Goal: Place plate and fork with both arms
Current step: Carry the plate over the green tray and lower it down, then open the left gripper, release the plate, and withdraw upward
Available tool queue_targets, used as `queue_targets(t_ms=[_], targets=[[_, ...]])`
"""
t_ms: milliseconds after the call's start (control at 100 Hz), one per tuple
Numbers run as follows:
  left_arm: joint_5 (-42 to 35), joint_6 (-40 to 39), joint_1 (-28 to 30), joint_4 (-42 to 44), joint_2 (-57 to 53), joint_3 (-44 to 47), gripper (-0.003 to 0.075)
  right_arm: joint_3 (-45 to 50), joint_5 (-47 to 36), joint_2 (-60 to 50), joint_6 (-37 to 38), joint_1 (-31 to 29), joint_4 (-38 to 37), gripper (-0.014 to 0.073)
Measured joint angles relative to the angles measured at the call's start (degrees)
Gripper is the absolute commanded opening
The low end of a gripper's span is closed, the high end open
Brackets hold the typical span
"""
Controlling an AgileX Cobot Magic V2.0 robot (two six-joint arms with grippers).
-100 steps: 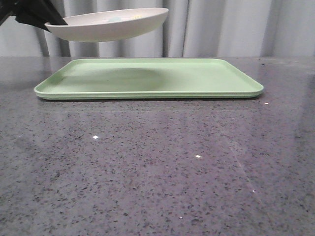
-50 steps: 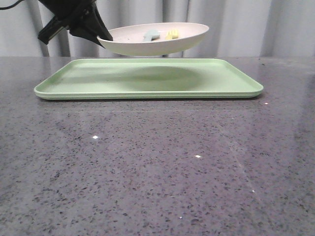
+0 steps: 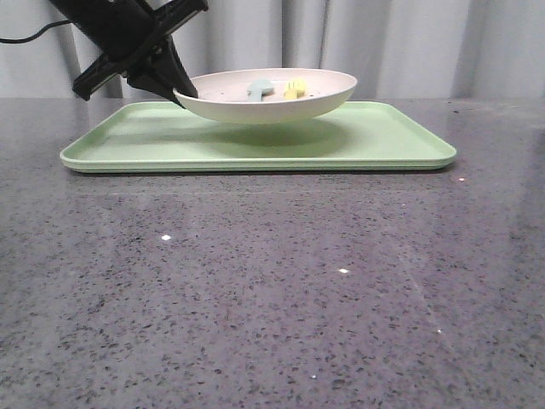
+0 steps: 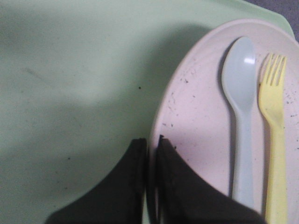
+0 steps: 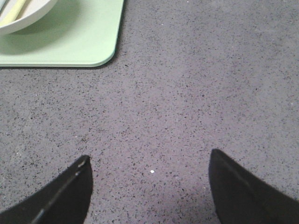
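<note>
Pinching the plate's [image 3: 268, 95] rim, the left gripper [image 4: 150, 142] is squeezing its two dark fingers [image 4: 170, 182] together with only the rim between them, one finger outside the dish, the other inside. In the front view the left arm is reaching in from the upper left, and the plate is sitting over the green tray [image 3: 383, 141], a dark shadow right beneath it; whether its base is touching the tray, I cannot tell from here. The left wrist view is giving us what the front view barely hints at: the yellow fork [image 4: 274, 140] is lying inside the plate, tines pointing away from the fingers, with a pale blue-green spoon [image 4: 240, 116] lying just beside it, the two parallel. The front view is only showing their tips peeking above the rim. Over to the right gripper [image 5: 149, 179]: its jaws are spread wide and holding nothing, hanging above the speckled grey table [image 5: 196, 93], with a tray corner and the plate's edge off at the far side of its view. The front view is not showing this gripper.
</note>
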Motion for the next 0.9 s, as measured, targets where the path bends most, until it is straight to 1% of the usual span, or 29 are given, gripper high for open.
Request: queue_targets(t_ms=[130, 340, 630, 900], targets=[[-0.7, -0.8, -0.1, 0.6, 0.4, 0.0, -0.0021, 0.0, 0.0, 0.0, 0.0, 0.0, 0.0, 0.0526], [-3.1, -3.3, -1.8, 4.1, 0.4, 0.8, -0.0021, 0.0, 0.0, 0.0, 0.0, 0.0, 0.0, 0.0526], [-4.6, -4.2, -2.7, 4.4, 0.4, 3.5, -0.0021, 0.0, 0.0, 0.0, 0.0, 0.0, 0.0, 0.0526], [-4.6, -4.3, -2.7, 4.4, 0.4, 3.7, -0.0021, 0.0, 0.0, 0.0, 0.0, 0.0, 0.0, 0.0526]])
